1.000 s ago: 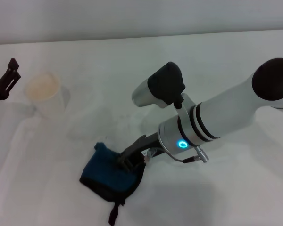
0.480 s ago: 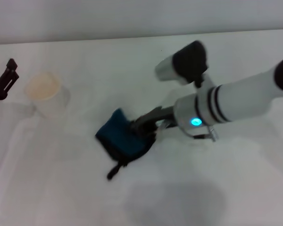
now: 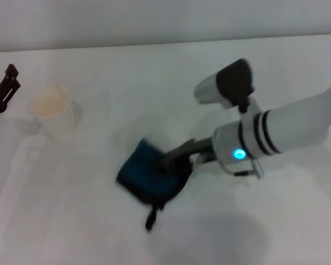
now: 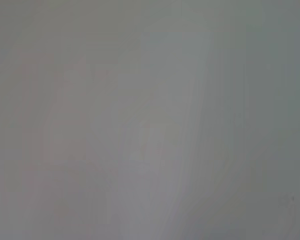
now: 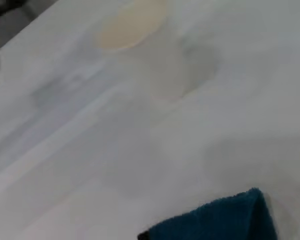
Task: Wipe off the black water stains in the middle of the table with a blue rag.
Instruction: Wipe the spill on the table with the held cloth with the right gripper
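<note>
**me:** Head view has my right gripper (image 3: 179,160) out over the middle of the table (image 3: 99,232), fingers clamped on the blue rag (image 3: 149,175). The rag is pressed flat on the white top, its short black loop tab trailing toward the near edge.

**other:** And the black water stains?

**me:** Can't spot them anywhere. If there's a blot left, it's either under the cloth or hidden by my arm, and I can't tell which.

**other:** What else is on there?

**me:** One white paper cup (image 3: 52,110), upright, well apart from the rag, over toward the left edge. My right wrist view catches that cup (image 5: 150,45) too, with a teal corner of the rag (image 5: 225,220) poking in closer to the camera.

**other:** Left arm doing anything?

**me:** Nope. My left gripper (image 3: 3,89) is parked at the far left edge of the table, beside the cup but not touching it. Whether its jaws are open or closed, I honestly can't tell. Left wrist view is just blank grey.
</note>
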Controlling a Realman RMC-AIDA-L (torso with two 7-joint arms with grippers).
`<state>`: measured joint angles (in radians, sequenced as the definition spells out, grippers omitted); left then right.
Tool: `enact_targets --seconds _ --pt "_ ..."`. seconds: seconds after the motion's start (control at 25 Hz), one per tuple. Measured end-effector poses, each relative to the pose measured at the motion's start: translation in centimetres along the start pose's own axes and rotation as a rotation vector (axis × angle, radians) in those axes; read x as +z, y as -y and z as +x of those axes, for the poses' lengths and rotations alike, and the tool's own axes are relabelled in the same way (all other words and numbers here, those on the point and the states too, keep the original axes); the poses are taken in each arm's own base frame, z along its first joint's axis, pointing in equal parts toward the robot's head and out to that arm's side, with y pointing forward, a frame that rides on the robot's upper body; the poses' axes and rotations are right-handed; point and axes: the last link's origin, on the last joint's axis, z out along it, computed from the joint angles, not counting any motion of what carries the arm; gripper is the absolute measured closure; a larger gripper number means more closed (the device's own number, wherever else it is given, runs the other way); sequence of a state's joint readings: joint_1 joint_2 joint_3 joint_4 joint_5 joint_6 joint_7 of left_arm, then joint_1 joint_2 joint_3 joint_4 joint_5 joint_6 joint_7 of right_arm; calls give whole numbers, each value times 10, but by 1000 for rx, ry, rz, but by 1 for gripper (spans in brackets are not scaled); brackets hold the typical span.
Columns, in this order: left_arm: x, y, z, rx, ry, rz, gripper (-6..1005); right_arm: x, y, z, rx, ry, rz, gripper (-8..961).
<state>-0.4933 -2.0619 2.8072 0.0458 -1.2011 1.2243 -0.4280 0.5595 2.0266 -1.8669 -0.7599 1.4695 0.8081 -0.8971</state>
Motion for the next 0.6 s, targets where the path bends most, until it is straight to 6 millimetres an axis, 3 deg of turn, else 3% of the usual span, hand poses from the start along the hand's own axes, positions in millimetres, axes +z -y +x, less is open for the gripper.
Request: enact_targets --seconds 0.28,0.4,0.6 --pt "2 0 -1 -9 14 5 112 1 -26 4 12 -58 -152 890" --pt "3 1 -1 -8 14 4 112 1 -19 -5 18 5 -116 890" --pt "4 0 0 -6 11 1 112 -7 9 -12 64 97 -18 892"
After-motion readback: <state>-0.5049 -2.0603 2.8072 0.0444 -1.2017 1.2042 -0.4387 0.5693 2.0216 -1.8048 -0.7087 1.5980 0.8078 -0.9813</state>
